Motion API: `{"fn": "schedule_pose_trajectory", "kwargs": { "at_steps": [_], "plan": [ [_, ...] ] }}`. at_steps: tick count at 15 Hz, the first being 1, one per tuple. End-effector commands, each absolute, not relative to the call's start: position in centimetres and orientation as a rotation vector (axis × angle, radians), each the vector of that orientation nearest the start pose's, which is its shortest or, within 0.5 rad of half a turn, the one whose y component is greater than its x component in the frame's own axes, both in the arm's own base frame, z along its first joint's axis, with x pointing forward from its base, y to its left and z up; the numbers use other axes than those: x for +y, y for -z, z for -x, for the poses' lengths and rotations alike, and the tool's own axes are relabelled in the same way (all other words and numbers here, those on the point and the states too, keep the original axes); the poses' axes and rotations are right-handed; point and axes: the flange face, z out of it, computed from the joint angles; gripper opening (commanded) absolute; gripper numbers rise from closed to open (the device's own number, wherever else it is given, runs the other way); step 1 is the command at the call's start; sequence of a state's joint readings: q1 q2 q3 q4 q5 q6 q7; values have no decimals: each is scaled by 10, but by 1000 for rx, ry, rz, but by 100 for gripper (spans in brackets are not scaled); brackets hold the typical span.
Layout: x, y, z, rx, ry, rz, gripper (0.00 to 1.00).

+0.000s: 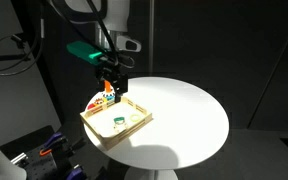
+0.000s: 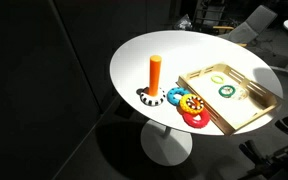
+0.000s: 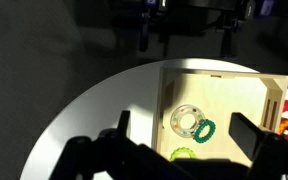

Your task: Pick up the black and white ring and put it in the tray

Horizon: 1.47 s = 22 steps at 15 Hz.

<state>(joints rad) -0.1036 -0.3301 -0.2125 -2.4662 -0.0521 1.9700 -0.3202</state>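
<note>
The gripper point(image 3: 184, 130) hangs with its 2 fingers spread wide and nothing between them. In the wrist view it looks straight down into the tray point(image 3: 224, 75), where a clear ring point(image 3: 189, 119) and a green ring point(image 3: 206, 129) lie. So the tool is over the goal rather than over the target, and the pick is not yet begun.

The black and white ring point(image 2: 148, 98) is outside the tray on the table point(image 2: 144, 45), at the foot of the orange peg point(image 2: 155, 72). It seems to sit around the peg, but the view is too small to be sure. Coloured rings point(image 2: 192, 104) lie between it and the tray's rim.

To do this well, I would:

- Carry the gripper high over the coloured rings so that none is dragged.
- Centre it on the peg and keep the fingers wide.
- Come down with 1 finger on each side of the peg and close on the ring's outer edge, low against the table.
- If the ring is threaded on the peg, lift straight up until it clears the peg's top, and only then move toward the tray.

Any tilt or early sideways pull would likely jam the ring or topple the peg.
</note>
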Motion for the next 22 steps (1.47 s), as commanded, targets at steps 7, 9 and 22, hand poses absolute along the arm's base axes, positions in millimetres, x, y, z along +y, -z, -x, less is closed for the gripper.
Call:
{"fn": "schedule_pose_trajectory", "kwargs": {
  "at_steps": [7,9,22],
  "plan": [
    [-129,-398,-399,-74,-243,3063,100],
    [-123,-393,-408,-91,-257,3067,100],
    [-30,-363,-471,-280,-137,3115,100]
  ]
}}
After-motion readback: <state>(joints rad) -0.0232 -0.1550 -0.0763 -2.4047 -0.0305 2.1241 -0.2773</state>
